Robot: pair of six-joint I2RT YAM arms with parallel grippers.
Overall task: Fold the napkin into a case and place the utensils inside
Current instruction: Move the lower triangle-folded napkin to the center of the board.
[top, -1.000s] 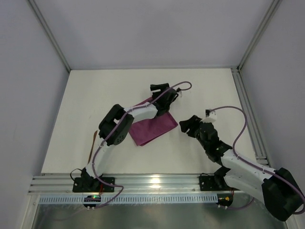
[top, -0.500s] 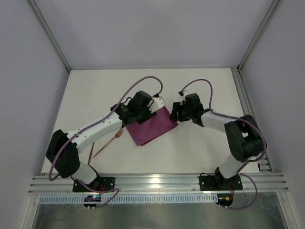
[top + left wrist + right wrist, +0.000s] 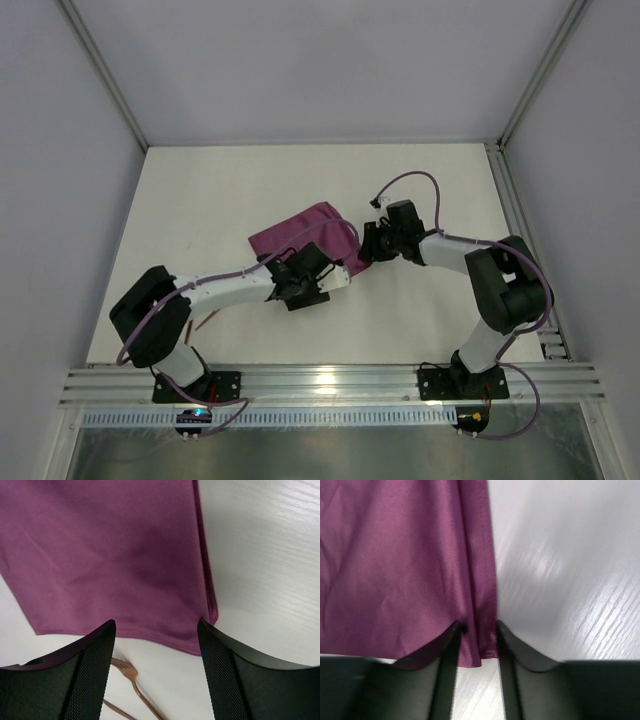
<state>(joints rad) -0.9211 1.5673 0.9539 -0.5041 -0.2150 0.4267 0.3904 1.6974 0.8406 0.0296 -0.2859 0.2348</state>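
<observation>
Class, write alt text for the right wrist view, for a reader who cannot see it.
The end effector is closing on the right hem of a plum napkin with two dark fingers. The napkin fills the left of the frame; white table lies to the right.

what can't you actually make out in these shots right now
Utensils: count unclear; left wrist view, the left gripper and the bottom edge cut them off; top view, left arm covers most.
Napkin: near edge hidden under that arm, top view.
Right gripper: pinching the napkin's edge or not, right wrist view too close to tell.
</observation>
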